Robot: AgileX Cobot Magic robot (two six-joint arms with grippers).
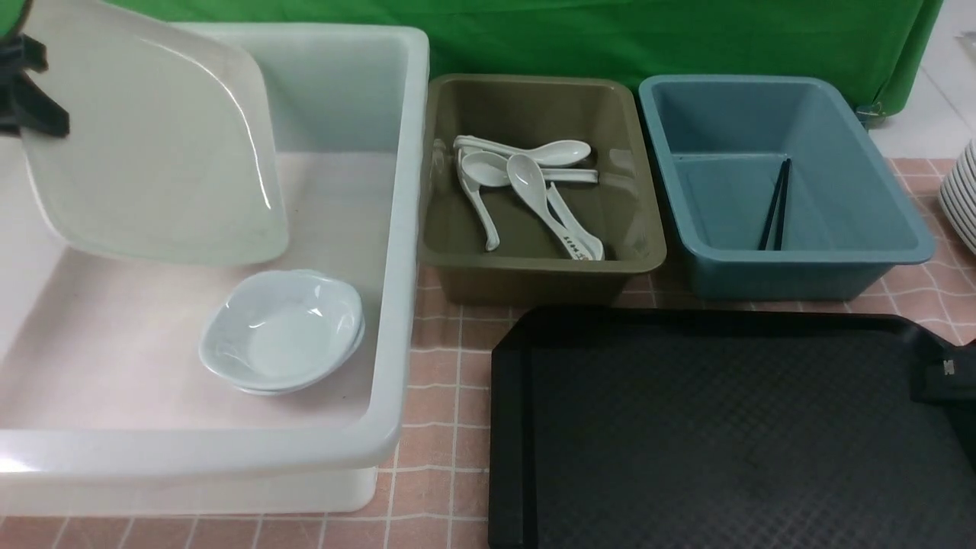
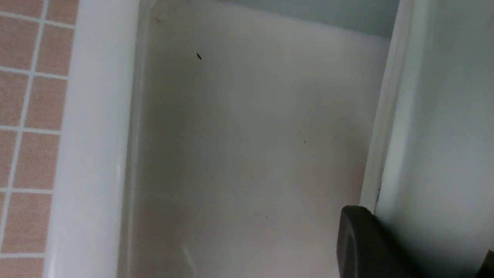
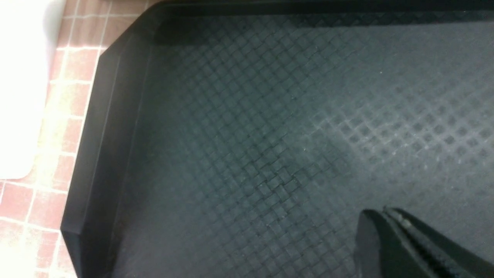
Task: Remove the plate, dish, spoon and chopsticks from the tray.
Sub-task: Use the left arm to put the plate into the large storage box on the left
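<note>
My left gripper is shut on the rim of the large white square plate and holds it tilted above the white bin. In the left wrist view one dark finger presses the plate's rim. Two small white dishes lie stacked in the white bin. The marked spoon lies in the olive bin. The black chopsticks lie in the blue bin. The black tray is bare. My right gripper is shut and empty high above the tray, and shows at the tray's right edge.
Several plain white spoons lie in the olive bin. A stack of white plates stands at the far right edge. A pink tiled cloth covers the table, and a green backdrop hangs behind the bins.
</note>
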